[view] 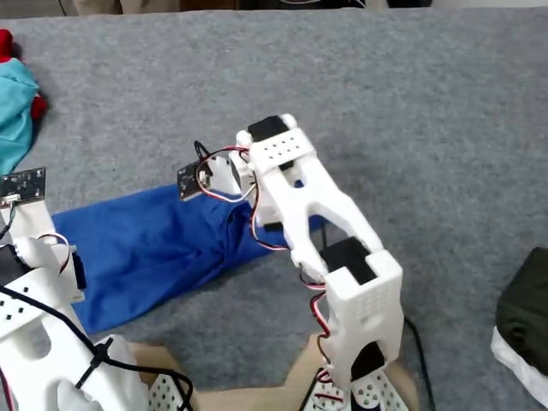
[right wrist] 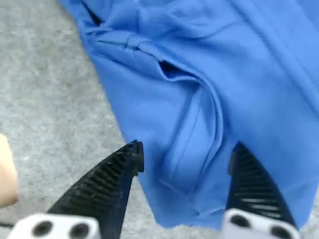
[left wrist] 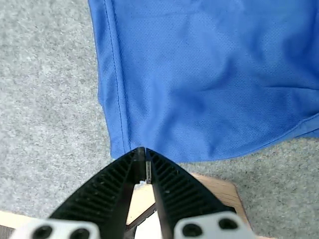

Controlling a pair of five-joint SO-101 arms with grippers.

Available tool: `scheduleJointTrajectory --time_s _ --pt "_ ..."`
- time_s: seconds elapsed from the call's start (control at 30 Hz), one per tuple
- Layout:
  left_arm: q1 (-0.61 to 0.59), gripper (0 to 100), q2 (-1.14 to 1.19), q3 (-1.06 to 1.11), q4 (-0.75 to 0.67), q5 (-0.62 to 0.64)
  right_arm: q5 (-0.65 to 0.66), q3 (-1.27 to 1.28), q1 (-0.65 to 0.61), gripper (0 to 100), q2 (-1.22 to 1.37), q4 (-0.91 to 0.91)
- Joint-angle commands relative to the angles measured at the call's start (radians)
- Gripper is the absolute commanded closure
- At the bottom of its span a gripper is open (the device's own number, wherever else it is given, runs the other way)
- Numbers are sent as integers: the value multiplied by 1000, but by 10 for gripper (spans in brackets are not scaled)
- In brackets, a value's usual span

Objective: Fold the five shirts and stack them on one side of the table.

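Blue shirt (view: 163,248) lies rumpled on the grey table (view: 428,128); I see my left gripper (left wrist: 142,152) clenched at its hemmed corner; my right gripper (right wrist: 187,149) hangs released over its bunched folds.

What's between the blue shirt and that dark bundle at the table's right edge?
In the high view, the right arm stands between the blue shirt and the dark bundle; around it, just grey table.

Part of the blue shirt (view: 145,248) lies under the right arm (view: 301,195) — teal cloth (view: 13,111), dark garment (view: 524,301) edge-cut.
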Motion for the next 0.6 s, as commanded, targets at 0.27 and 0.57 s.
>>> scheduleJointTrajectory --time_s 0.27,0.57 --pt "-12 981 -16 -40 8 5 -41 -84 64 993 5 -44" --pt "-14 981 -16 -40 9 6 -41 -208 58 993 8 -40"
